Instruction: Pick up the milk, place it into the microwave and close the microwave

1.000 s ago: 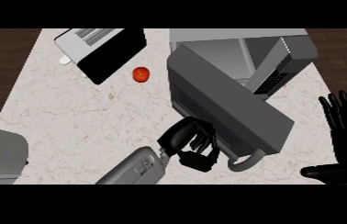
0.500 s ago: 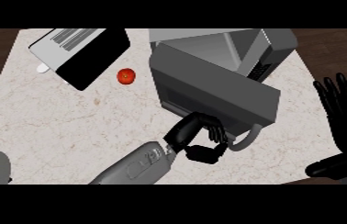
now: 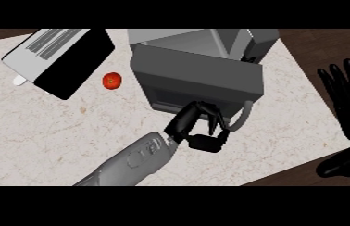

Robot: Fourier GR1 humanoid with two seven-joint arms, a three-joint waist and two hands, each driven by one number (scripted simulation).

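Counted on the pale worktop: one grey microwave at upper centre, with one door swung across its front and one curved handle at the door's lower right; one red tomato left of the door, apart from it; one black-and-white appliance at upper left. Two of the robot hand kind, left and right. No milk to be made out anywhere; cannot tell where it sits.

Against half a second ago: tomato and appliance shifted a little leftward in the frame, door panel higher up and covering more of the microwave's opening, left robot hand higher too and closer against the door.

Left robot hand at centre, reaching in from the lower left: fingers curled narrow, tips at the door's lower edge just beside the handle, thumb tucked below, nothing seen between them. Right robot hand at the right edge: spread wide, fingers up, resting, touching nothing.
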